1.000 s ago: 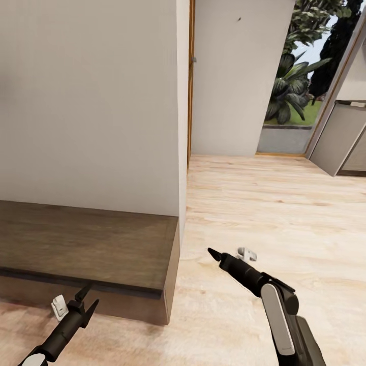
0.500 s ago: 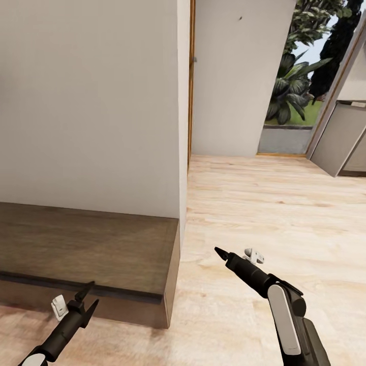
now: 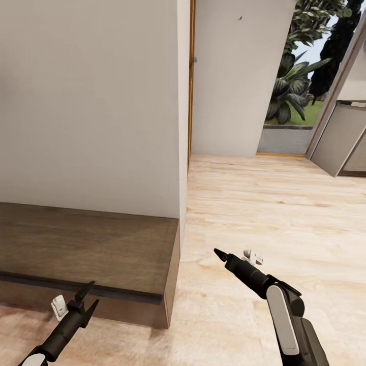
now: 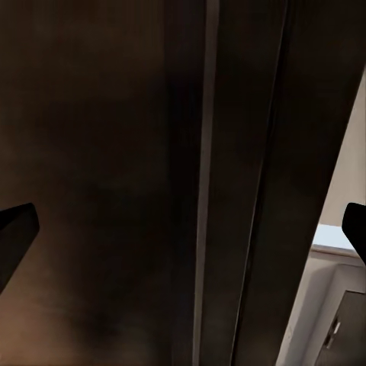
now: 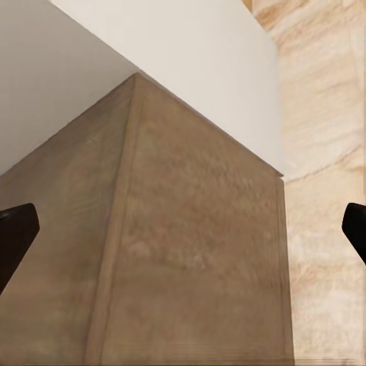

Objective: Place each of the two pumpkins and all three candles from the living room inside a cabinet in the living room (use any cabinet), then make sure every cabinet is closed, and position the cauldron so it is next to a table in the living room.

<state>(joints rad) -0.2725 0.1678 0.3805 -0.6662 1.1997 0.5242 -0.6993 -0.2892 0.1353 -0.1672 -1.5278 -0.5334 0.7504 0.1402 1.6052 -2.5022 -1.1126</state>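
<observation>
We are parked at the end of the cabinet [image 3: 86, 249], the long dark wood unit against the white wall [image 3: 91, 101], its front looking shut from here. Pale floor [image 3: 264, 203] runs off to our right towards an open doorway with plants [image 3: 292, 86] beyond.

No pumpkins, candles, cauldron or bench are in sight from this spot, so we judge we are between steps, either checking that the cabinet is closed or turning to fetch something.

What could go wrong? The left tool [image 3: 87, 298] hangs just in front of the cabinet's top front edge. If the base rolls forward or swings left, those tips could jab the wood or catch under the lip. The right tool [image 3: 217, 252] is out over bare floor, just beside the cabinet's end corner; a turn to the left could sweep that arm into the end panel [image 5: 198, 252]. And if a front is in fact slightly ajar, we could leave it so, because we cannot judge that from this angle.

Now the tools. The left one has its fingers apart, wide, with nothing between them and nothing touched; its wrist camera looks close onto dark wood. The right one is likewise spread wide and empty, facing the cabinet's end and the floor.
</observation>
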